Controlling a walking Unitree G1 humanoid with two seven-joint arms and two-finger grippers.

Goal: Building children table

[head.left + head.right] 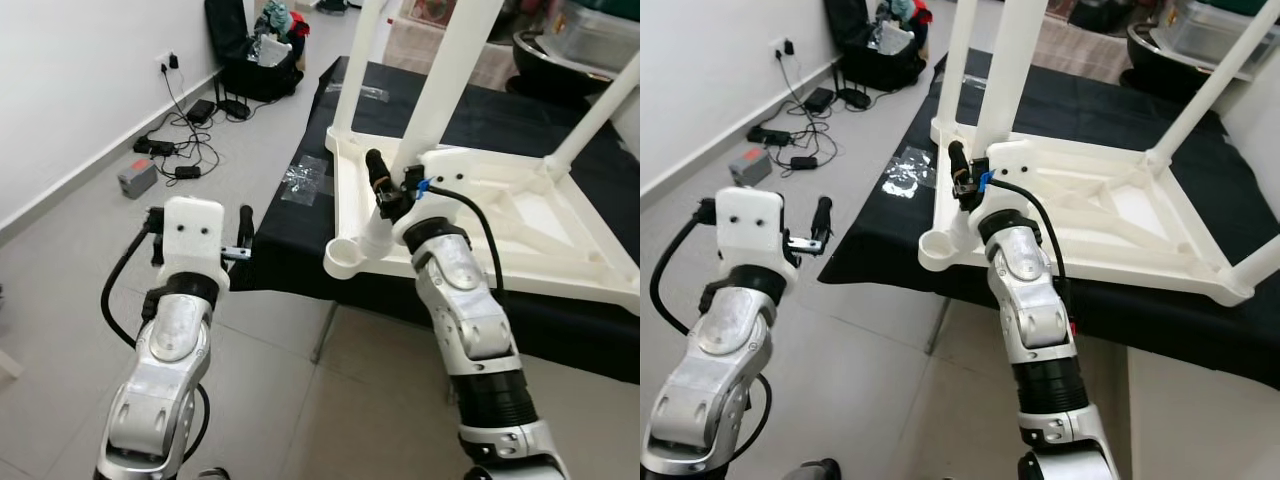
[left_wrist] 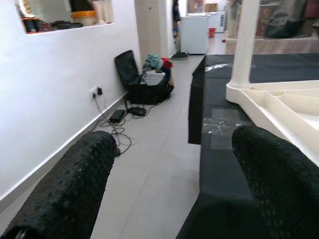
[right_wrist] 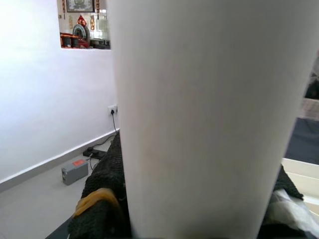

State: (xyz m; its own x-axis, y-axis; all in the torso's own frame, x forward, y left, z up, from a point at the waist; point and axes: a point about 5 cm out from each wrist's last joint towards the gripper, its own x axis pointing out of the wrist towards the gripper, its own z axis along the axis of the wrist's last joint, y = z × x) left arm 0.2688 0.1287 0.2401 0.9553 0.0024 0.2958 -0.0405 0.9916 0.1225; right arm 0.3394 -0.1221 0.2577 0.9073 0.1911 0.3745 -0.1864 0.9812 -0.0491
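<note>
Table: upturned cream moulded-plastic children's table [image 1: 480,215], ribbed underside.
Right gripper [image 1: 385,195]: clenched round smooth white cylindrical leg [image 1: 440,85].
Left gripper [image 1: 205,240]: released, pebbled black fingers [image 2: 75,184] apart.

The tops of the upturned table's legs [image 1: 440,70] run out past the far edge. The right gripper [image 1: 388,190] has both fingers showing, one on each side of the leg. A thin metal support leg shows below the dark cloth [image 1: 290,215]. The bag's [image 1: 250,50] contents are too small to tell.
</note>
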